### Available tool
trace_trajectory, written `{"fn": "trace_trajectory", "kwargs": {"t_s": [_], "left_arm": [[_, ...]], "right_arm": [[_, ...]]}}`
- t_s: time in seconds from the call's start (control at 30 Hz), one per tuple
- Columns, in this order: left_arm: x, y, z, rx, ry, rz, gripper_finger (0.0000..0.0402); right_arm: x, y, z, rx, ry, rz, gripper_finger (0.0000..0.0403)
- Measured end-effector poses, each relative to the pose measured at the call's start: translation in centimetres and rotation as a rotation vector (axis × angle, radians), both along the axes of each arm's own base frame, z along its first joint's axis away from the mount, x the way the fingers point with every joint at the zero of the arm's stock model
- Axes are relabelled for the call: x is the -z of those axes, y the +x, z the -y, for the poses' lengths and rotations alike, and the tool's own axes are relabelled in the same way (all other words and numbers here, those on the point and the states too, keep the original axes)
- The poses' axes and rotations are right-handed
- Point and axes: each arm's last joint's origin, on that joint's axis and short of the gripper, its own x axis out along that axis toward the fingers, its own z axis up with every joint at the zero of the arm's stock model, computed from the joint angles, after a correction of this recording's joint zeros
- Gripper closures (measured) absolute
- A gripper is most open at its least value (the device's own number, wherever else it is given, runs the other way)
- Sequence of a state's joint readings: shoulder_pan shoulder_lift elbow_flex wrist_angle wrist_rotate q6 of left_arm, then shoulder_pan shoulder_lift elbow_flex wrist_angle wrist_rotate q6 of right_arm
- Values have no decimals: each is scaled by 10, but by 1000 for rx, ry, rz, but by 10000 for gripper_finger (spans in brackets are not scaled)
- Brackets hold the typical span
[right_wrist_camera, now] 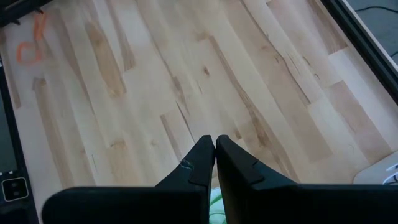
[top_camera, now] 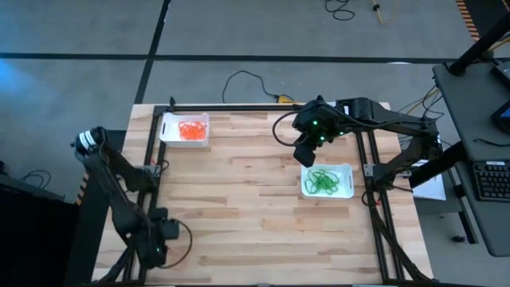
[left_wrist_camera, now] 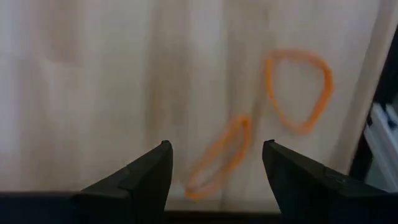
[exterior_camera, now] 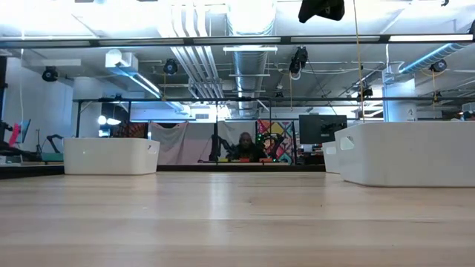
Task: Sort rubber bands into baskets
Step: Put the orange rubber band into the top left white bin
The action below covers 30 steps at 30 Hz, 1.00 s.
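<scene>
Our left jaws [left_wrist_camera: 214, 171] are wide over 2 orange bands [left_wrist_camera: 219, 158] on the worktop [top_camera: 255, 207].
We may pinch only wood, because the bands lie flat; the right jaws [right_wrist_camera: 215, 149] are shut above the green basket [top_camera: 327, 182].

One small white plastic basket [top_camera: 185, 128] stands at the wooden table's [top_camera: 239, 207] far left, another [top_camera: 326, 182] at the right.
</scene>
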<state>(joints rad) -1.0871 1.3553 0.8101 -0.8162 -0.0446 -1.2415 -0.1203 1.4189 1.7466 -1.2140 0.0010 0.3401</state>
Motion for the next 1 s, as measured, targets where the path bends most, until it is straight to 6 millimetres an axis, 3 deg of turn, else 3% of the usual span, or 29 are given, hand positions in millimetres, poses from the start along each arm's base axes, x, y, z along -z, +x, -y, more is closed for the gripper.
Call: {"fn": "trace_trajectory", "kwargs": {"t_s": [0.27,0.6,0.73,0.93,1.0], "left_arm": [[34,6,28,174,-38,-61,169],[60,8,32,284,74,-117,177],[62,7,29,249,107,-138,238],[62,6,26,235,142,-143,382],[59,8,28,229,139,-134,391]], "right_arm": [[0,0,0,0,0,0,390],[0,0,0,0,0,0,390],[0,0,0,0,0,0,390],[0,0,0,0,0,-1,390],[0,0,0,0,0,-1,390]]}}
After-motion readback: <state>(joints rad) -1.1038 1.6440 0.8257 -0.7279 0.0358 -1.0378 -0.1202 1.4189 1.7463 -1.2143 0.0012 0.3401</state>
